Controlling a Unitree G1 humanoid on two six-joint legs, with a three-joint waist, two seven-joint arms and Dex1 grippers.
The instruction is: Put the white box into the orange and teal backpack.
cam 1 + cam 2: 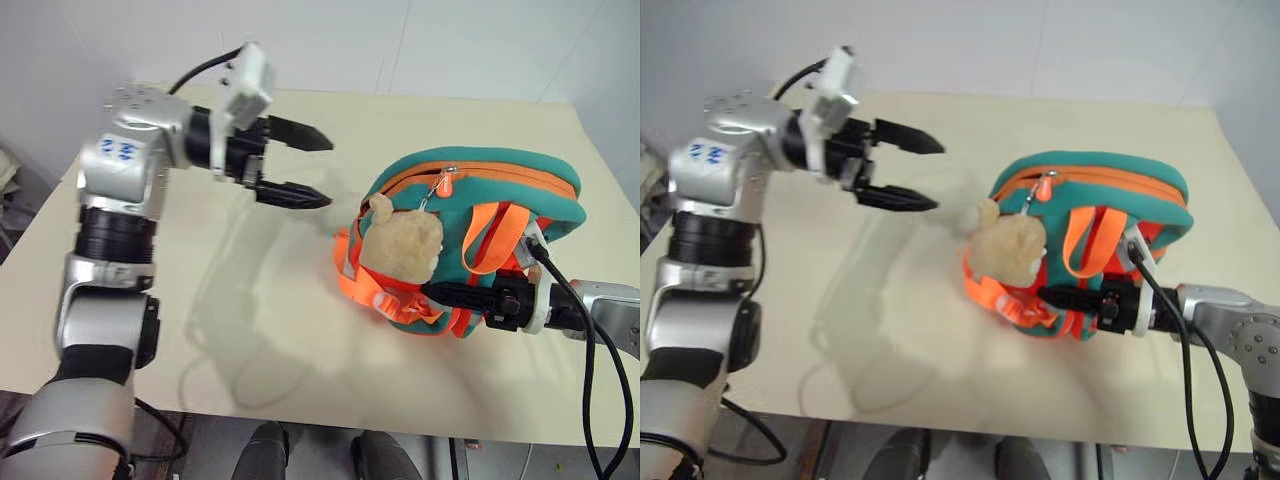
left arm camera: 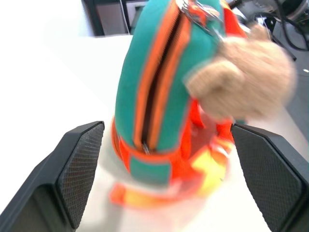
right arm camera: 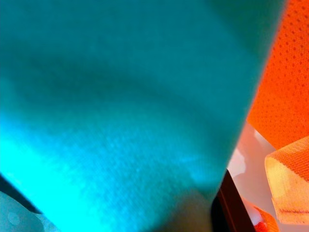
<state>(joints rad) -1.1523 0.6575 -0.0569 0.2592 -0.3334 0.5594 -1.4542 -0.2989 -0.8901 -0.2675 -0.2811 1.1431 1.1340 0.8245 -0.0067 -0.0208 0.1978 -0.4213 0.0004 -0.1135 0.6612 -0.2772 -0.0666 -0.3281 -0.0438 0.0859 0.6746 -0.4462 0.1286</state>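
Orange and teal backpack (image 1: 470, 235) sits on the table (image 1: 250, 330), right tool (image 1: 450, 297) clamped on its teal fabric; left tool (image 1: 295, 165) hangs spread wide, empty, beside it.

Left arm raised, elbow bent, forearm reaching across toward robot's right. Left tool (image 1: 297, 165) held level in air, fingers spread wide, nothing between them; textured pads (image 2: 79, 171) face each other. Right arm low, forearm pointing inward to robot's left. Right tool (image 1: 440, 294) closed, fingers together, gripping fabric.
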